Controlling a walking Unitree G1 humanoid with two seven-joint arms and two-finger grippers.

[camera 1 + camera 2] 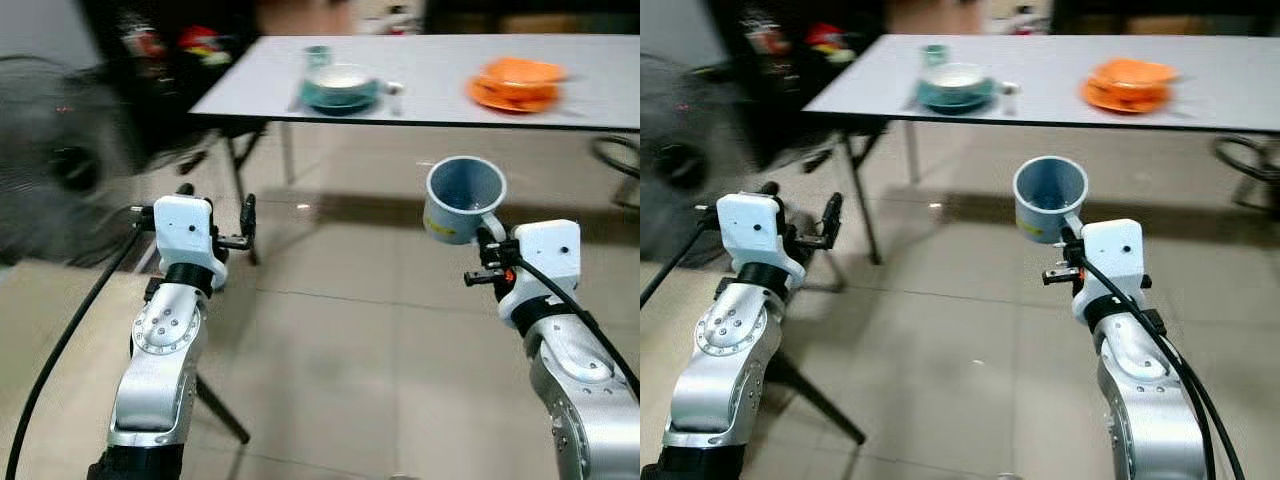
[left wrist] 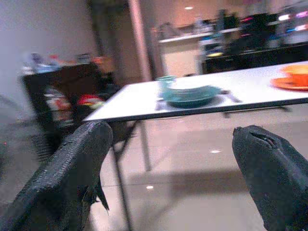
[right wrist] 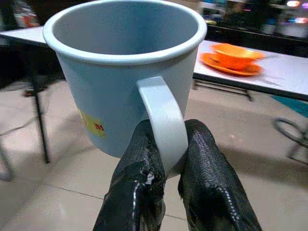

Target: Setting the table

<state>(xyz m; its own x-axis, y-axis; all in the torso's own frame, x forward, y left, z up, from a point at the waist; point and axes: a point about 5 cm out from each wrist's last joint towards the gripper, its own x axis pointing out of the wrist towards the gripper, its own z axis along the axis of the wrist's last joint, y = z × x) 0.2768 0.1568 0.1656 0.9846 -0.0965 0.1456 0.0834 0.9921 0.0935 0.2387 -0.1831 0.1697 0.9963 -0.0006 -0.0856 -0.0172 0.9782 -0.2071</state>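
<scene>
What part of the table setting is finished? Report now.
Done: a teal bowl set and an orange bowl set sit on the table. In hand: the right claw pinches a blue mug by its handle, above the floor and short of the table. Left: placing that mug. The left claw is open.

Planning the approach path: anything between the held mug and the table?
Nothing visible blocks it. The right tool grips the pale blue mug by its handle above bare tiled floor; the white table lies ahead.
</scene>
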